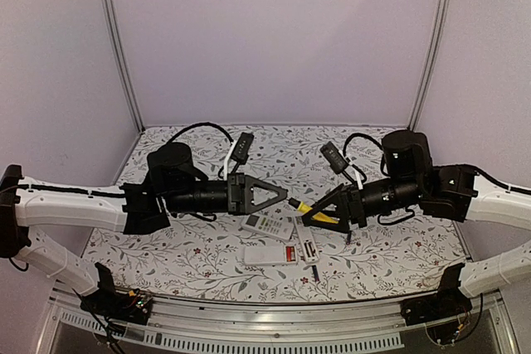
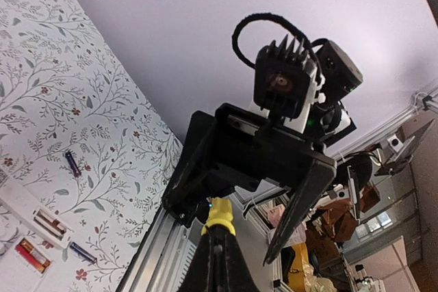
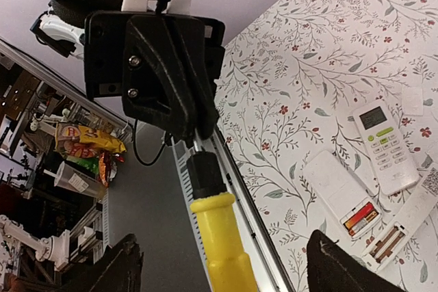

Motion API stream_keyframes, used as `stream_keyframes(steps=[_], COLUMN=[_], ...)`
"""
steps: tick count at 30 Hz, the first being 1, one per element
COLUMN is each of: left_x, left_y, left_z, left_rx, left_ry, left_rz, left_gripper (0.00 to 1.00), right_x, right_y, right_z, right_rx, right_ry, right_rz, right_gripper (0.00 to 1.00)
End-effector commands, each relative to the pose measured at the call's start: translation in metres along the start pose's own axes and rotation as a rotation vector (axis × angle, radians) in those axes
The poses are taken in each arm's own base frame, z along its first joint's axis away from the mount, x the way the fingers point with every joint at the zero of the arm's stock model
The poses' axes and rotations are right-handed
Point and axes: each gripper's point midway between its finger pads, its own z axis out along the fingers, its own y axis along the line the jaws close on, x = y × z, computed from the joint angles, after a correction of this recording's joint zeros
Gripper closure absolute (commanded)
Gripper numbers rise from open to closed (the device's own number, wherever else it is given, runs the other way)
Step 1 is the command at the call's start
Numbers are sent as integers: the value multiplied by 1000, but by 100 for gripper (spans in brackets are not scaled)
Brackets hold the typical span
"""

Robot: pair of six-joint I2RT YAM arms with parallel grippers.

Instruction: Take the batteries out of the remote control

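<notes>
My left gripper (image 1: 284,197) is shut on the metal shaft end of a yellow-handled tool (image 1: 309,207) and holds it above the table. In the left wrist view the left gripper (image 2: 219,241) shows the yellow handle (image 2: 220,213) just past its tips. My right gripper (image 1: 314,215) is open, its jaws wide on either side of the yellow handle (image 3: 222,251) without touching it. A white remote (image 1: 267,254) lies below with its bay open and red batteries (image 3: 359,218) in it. A second open bay (image 3: 387,243) holds brownish batteries. A dark battery (image 1: 316,273) lies loose on the table.
A white remote with display and buttons (image 3: 387,145) lies face up beside the open ones. Two dark blue batteries (image 2: 72,163) (image 2: 83,252) lie loose near the front rail (image 2: 147,258). Both arms meet over the middle of the floral table (image 1: 199,250).
</notes>
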Motion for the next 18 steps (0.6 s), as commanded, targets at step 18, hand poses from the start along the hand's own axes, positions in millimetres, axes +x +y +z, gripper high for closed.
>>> stream_keyframes(steps=[18], left_x=[-63], left_y=[-39], left_z=[-27], left_rx=[140], left_ry=[-351], left_rz=[93], left_gripper=[100], right_x=[-97], right_y=[35], right_z=[-32], right_rx=[-198], right_ry=[-551], right_rz=[63], right_gripper=[18])
